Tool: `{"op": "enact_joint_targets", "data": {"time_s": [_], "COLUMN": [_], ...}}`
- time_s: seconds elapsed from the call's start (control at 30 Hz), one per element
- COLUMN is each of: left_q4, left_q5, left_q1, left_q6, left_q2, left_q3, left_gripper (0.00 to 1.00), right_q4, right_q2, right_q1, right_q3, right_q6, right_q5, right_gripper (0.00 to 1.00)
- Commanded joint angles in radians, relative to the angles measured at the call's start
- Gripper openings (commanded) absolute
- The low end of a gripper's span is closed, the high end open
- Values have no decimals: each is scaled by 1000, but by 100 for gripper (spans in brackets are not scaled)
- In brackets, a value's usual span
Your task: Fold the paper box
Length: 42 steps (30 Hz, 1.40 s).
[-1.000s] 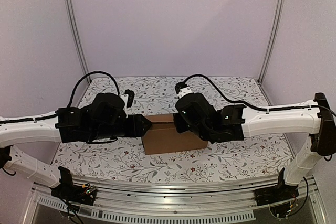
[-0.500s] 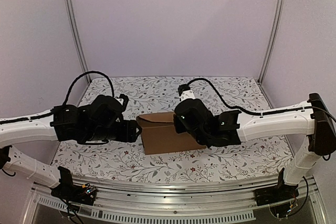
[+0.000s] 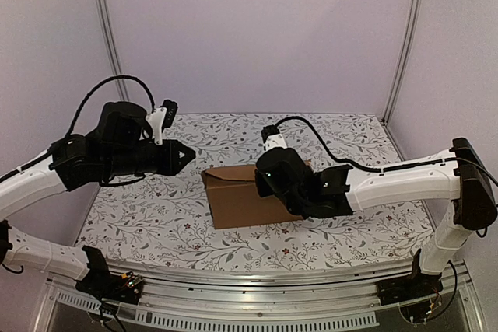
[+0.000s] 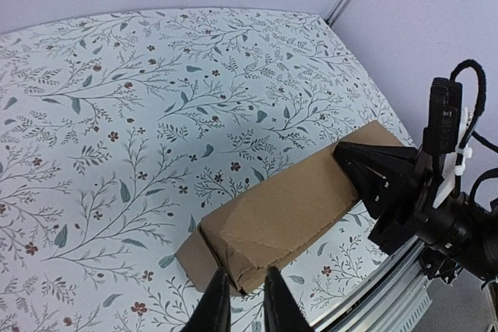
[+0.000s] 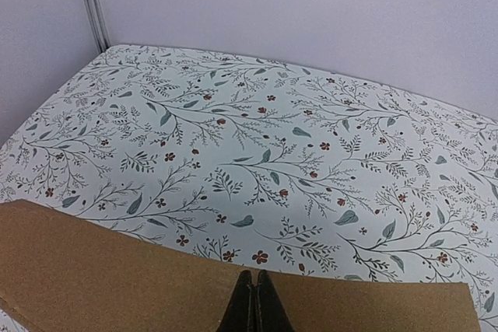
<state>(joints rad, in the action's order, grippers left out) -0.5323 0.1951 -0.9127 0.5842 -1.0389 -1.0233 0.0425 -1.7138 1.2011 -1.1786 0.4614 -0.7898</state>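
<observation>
Paper box (image 3: 245, 204) sits beneath closed right pincer (image 5: 253, 281).

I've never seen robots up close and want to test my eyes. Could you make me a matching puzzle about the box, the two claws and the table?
Things:
1. paper box
2. left gripper
3. right gripper
4. table

Descriptions:
A. shut, tips against the cardboard
B. plain brown, lying mid-table
C. up in the air beside the box, holding nothing
D. pale, printed with leaves and small flowers

Pairs: 1-B, 2-C, 3-A, 4-D
</observation>
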Motion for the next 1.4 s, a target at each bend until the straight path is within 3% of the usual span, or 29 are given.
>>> {"op": "enact_joint_targets", "data": {"time_s": [0.0,0.23,0.47,0.7,0.93,1.17,1.27,1.37], "left_q4": [120,338,512,580,544,550,603,769], "left_q5": [-212,-493,-615,-614,-624,-632,-648,-666], "left_q1": [102,204,206,207,210,214,215,211], "left_q6": [-92,-60,32,81,36,-3,28,113], "left_q2": [-52,-143,-197,-104,-37,-82,-117,-178], "left_q3": [5,79,280,463,342,249,306,475], "left_gripper": [11,1,0,0,1,2,1,0], "right_q4": [146,146,148,148,148,150,151,151], "right_q2": [-70,-56,-60,-63,-71,-70,-67,-66], "right_q1": [-3,-2,-2,-2,-2,-2,-2,-2], "right_q3": [59,71,74,73,61,62,65,65], "right_q6": [-14,-17,-17,-14,-12,-13,-13,-13], "right_q5": [115,119,127,134,147,150,145,142], "right_gripper": [0,0,0,0,0,0,0,0]}}
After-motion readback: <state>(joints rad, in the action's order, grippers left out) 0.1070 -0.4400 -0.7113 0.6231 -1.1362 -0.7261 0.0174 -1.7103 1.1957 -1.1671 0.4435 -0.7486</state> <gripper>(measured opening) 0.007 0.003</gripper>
